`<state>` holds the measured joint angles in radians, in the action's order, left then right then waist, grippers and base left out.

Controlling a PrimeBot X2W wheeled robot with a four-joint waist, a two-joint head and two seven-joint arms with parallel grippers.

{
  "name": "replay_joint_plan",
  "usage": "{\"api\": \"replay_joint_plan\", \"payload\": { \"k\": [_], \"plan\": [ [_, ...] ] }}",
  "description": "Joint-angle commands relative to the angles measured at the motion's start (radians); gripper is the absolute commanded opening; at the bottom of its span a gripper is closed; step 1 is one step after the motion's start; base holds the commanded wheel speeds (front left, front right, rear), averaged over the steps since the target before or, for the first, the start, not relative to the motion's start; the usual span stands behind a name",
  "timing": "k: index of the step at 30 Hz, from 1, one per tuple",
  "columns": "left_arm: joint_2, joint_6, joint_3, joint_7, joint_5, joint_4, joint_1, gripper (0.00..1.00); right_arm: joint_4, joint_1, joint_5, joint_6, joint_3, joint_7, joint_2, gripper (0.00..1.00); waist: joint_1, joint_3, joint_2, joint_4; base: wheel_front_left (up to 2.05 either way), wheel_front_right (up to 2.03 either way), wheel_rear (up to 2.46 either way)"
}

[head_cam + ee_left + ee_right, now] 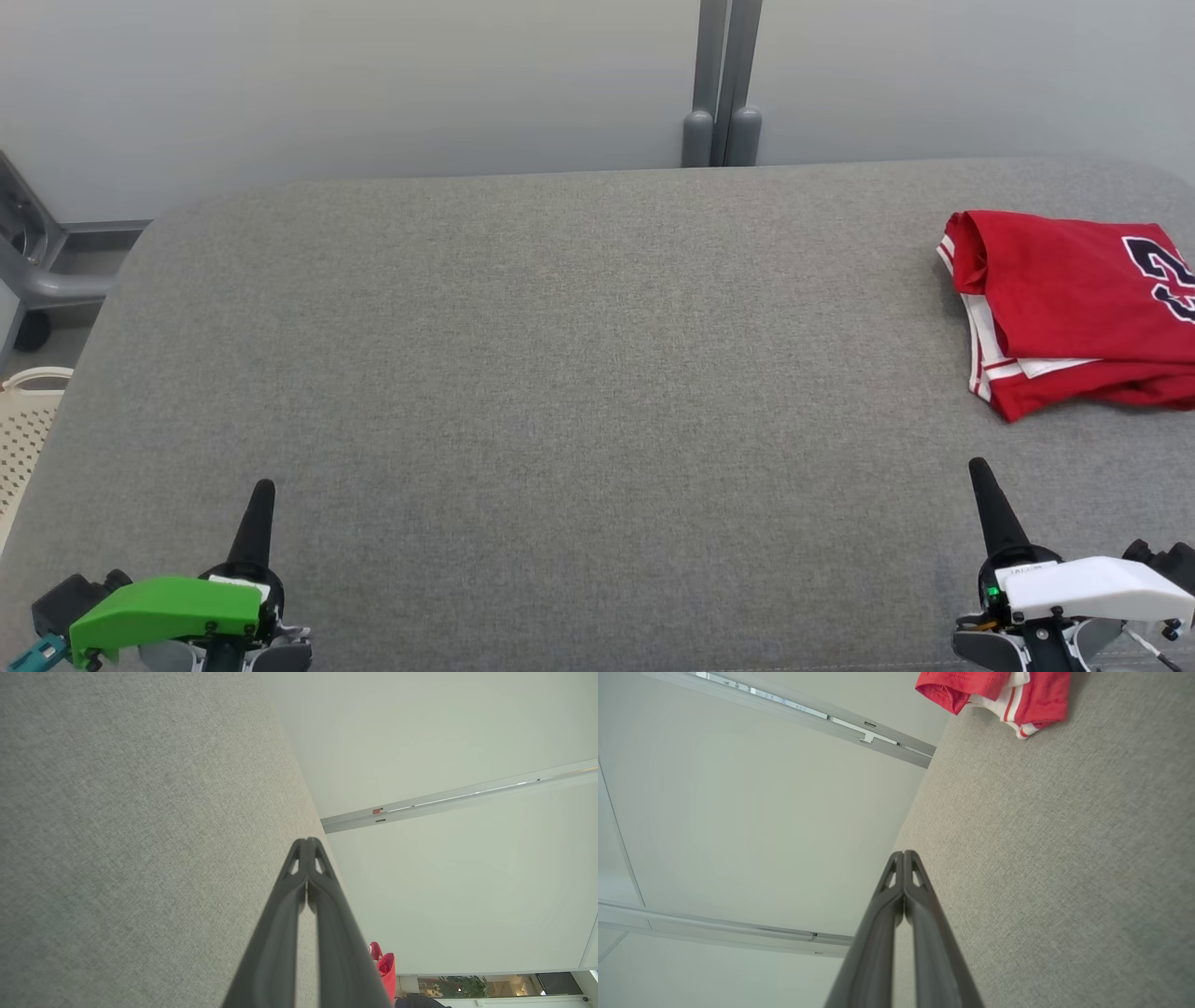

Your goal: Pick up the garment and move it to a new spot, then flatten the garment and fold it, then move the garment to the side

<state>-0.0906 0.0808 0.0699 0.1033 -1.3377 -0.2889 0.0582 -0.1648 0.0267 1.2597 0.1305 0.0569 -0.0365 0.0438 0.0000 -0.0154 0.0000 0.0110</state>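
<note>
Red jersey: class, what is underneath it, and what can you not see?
The red jersey lies folded on the grey fabric-covered table. A white striped edge peeks between its red layers. The patch of table beneath it and the inside of the folds are covered.

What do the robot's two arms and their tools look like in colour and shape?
The left tool is a pair of long, dark, tapering fingers; its base has a bright green plastic cover and a teal connector. The right tool has the same dark fingers; its base has a white plastic cover and a small green light.
</note>
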Motion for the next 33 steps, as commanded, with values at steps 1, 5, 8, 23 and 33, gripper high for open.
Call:
{"api": "replay_joint_plan", "payload": {
  "k": [1, 5, 8, 23, 33],
  "plan": [
    [-0.001, 0.010, 0.010, 0.004, -0.020, 0.012, 0.027, 0.00, 0.014, -0.013, 0.020, 0.000, 0.001, 0.005, 0.006, 0.00, 0.0000, 0.000, 0.0000, 0.000, 0.00, 0.00, 0.00],
    [0.004, 0.014, 0.018, 0.017, -0.044, 0.015, 0.030, 0.00, 0.018, -0.013, 0.057, 0.000, 0.002, 0.008, 0.006, 0.00, 0.0000, 0.002, 0.0000, -0.001, 0.00, 0.00, 0.00],
    [0.007, 0.018, 0.024, 0.025, -0.065, 0.016, 0.032, 0.00, 0.021, -0.013, 0.083, 0.000, 0.002, 0.011, 0.006, 0.00, 0.0000, 0.002, 0.0000, -0.002, 0.00, 0.00, 0.00],
    [0.024, 0.034, 0.055, 0.068, -0.157, 0.027, 0.049, 0.00, 0.037, -0.013, 0.214, 0.000, 0.002, 0.026, 0.008, 0.00, 0.0000, 0.008, 0.0000, -0.006, 0.00, 0.00, 0.00],
    [0.032, 0.044, 0.074, 0.092, -0.215, 0.033, 0.057, 0.00, 0.046, -0.012, 0.290, 0.000, 0.002, 0.034, 0.009, 0.00, 0.0000, 0.011, 0.0000, -0.008, 0.00, 0.00, 0.00]
  ]
}}
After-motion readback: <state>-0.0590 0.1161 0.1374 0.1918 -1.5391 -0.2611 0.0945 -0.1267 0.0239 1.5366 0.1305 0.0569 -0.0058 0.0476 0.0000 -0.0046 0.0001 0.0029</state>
